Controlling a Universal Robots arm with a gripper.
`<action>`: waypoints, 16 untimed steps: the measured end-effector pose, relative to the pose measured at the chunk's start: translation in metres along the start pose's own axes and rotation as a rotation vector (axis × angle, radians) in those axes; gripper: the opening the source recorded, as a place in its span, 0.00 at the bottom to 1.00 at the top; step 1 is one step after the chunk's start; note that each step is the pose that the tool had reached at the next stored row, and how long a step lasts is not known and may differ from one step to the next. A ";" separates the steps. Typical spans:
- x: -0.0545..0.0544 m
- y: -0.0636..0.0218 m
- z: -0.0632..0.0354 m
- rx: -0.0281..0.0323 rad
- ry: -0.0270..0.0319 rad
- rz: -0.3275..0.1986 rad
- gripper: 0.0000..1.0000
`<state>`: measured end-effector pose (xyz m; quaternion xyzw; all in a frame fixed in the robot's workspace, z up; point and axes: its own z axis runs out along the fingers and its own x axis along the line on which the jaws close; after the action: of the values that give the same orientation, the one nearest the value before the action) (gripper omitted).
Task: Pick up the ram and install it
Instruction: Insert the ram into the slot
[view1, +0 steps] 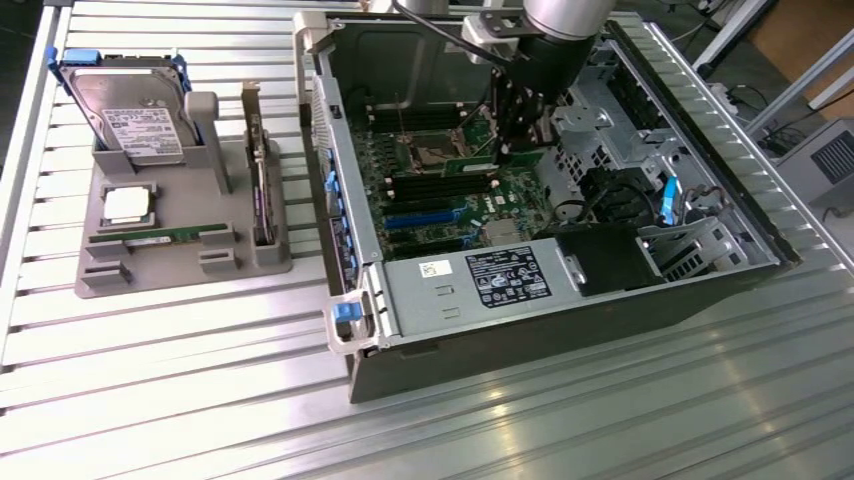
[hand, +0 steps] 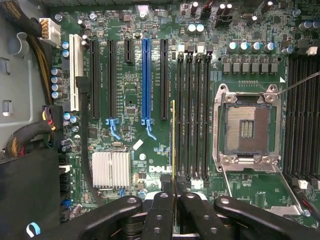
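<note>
My gripper (hand: 173, 201) is shut on the ram (hand: 173, 145), a thin green stick seen edge-on between the two black fingers (hand: 160, 212). The stick hangs over the motherboard, just beside the bank of black memory slots (hand: 192, 115) and roughly parallel to them; it is above the board, not seated. In the exterior view my gripper (view1: 514, 140) reaches down into the open computer case (view1: 350, 180), with the ram (view1: 483, 160) showing as a green strip below it near the processor socket (view1: 434, 152).
The empty processor socket (hand: 246, 129) lies next to the memory slots, a silver heatsink (hand: 111, 169) and blue card slot (hand: 145, 80) on the other side. Outside the case a grey holder (view1: 174, 272) carries a hard drive (view1: 127, 115), a processor chip (view1: 127, 205), another green stick (view1: 160, 237) and an upright card (view1: 260, 170).
</note>
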<state>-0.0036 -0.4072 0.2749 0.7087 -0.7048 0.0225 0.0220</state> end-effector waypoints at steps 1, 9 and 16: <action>0.000 0.0000 0.0005 0.0000 0.0000 0.000 0.12; 0.000 0.0000 0.0060 0.0000 0.0000 0.000 0.12; -0.001 0.0001 0.0088 0.0000 -0.0001 0.000 0.12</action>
<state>-0.0037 -0.4072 0.2661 0.7087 -0.7048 0.0224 0.0220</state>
